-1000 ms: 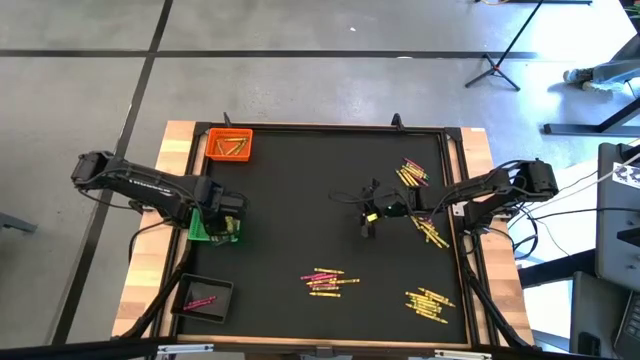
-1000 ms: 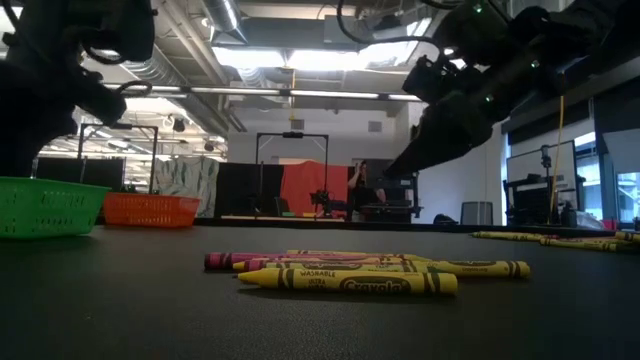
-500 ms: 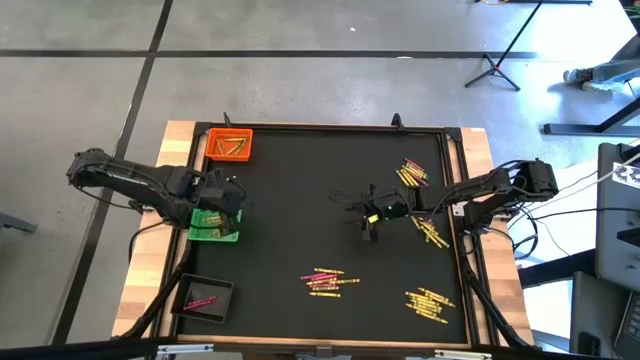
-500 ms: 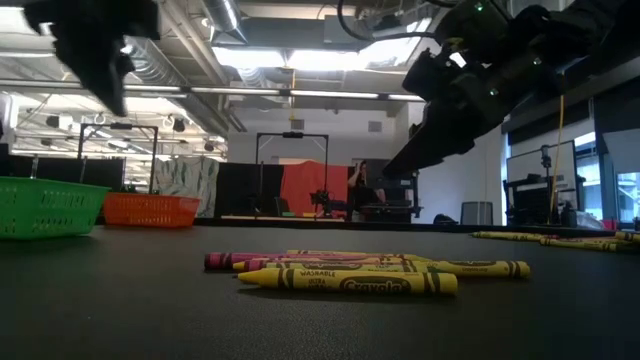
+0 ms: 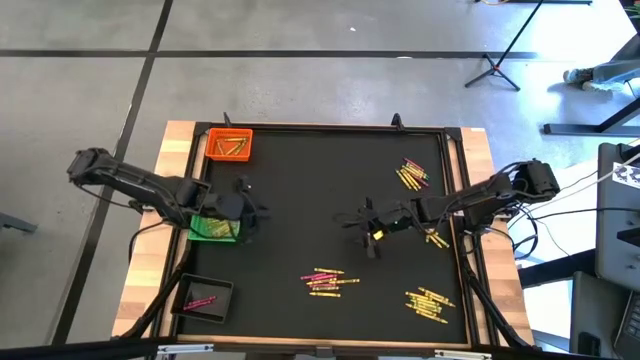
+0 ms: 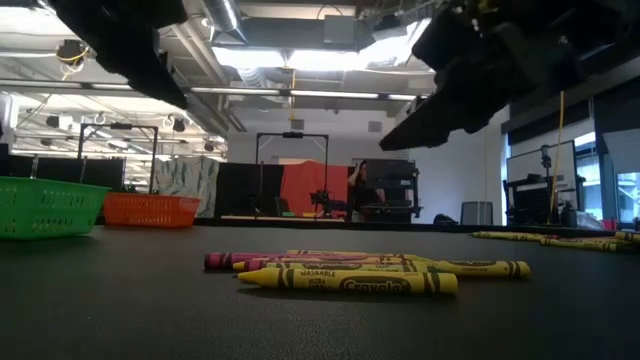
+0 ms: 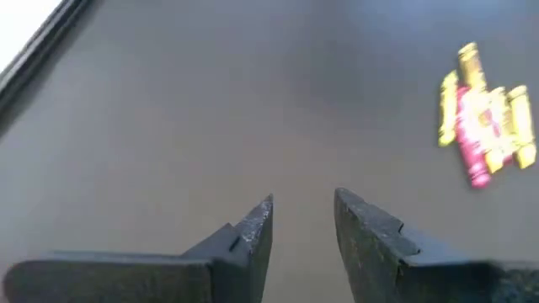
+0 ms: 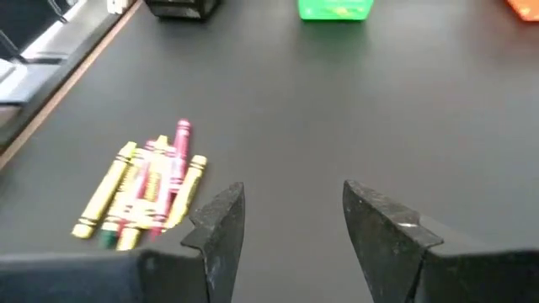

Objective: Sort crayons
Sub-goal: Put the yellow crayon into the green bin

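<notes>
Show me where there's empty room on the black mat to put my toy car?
Free: the stretch between the orange tray and the upper crayon pile, and between the black tray and the middle crayon pile. Crowded: the right side, with more crayons.

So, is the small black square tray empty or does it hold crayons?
Not empty: the small black square tray holds a few pink crayons, seen from above.

Lab hall (exposed ducts [image 6: 160,75], stands [image 6: 290,170])

Both arms reach inward, left pincer [image 5: 252,212] and right pincer [image 5: 366,228] parted, empty
</notes>
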You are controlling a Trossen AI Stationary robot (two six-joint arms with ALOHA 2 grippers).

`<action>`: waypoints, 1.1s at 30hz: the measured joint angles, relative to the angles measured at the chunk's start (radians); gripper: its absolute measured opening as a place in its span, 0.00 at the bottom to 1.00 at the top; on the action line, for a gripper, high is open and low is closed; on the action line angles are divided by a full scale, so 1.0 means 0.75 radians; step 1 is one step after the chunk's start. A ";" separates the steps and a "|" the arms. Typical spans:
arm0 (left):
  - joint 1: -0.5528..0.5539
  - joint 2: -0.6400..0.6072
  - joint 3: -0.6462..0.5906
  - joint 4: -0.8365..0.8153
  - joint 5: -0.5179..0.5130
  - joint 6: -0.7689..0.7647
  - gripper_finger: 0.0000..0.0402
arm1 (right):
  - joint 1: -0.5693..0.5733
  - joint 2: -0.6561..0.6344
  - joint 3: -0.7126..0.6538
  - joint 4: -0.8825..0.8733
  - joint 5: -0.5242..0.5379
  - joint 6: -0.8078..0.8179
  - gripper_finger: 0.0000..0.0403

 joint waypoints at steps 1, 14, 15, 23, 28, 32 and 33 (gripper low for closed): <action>-0.010 0.004 -0.030 0.082 0.008 0.007 0.28 | 0.014 0.000 0.000 0.000 0.000 0.019 0.50; -0.068 0.276 -0.292 0.918 0.116 0.246 0.28 | 0.200 0.080 0.000 0.208 0.006 0.076 0.50; -0.068 0.311 -0.292 0.957 0.136 0.262 0.28 | 0.219 0.110 0.001 0.236 0.003 0.085 0.50; -0.068 0.536 -0.292 1.231 0.208 0.273 0.28 | 0.286 0.380 0.052 0.345 0.058 0.121 0.40; -0.078 0.637 -0.291 1.371 0.236 0.267 0.28 | 0.283 0.517 0.128 0.340 0.048 0.079 0.30; -0.078 0.682 -0.292 1.442 0.233 0.266 0.28 | 0.283 0.571 0.165 0.334 0.050 0.031 0.25; -0.078 0.690 -0.290 1.463 0.234 0.266 0.28 | 0.283 0.578 0.170 0.324 0.057 0.030 0.24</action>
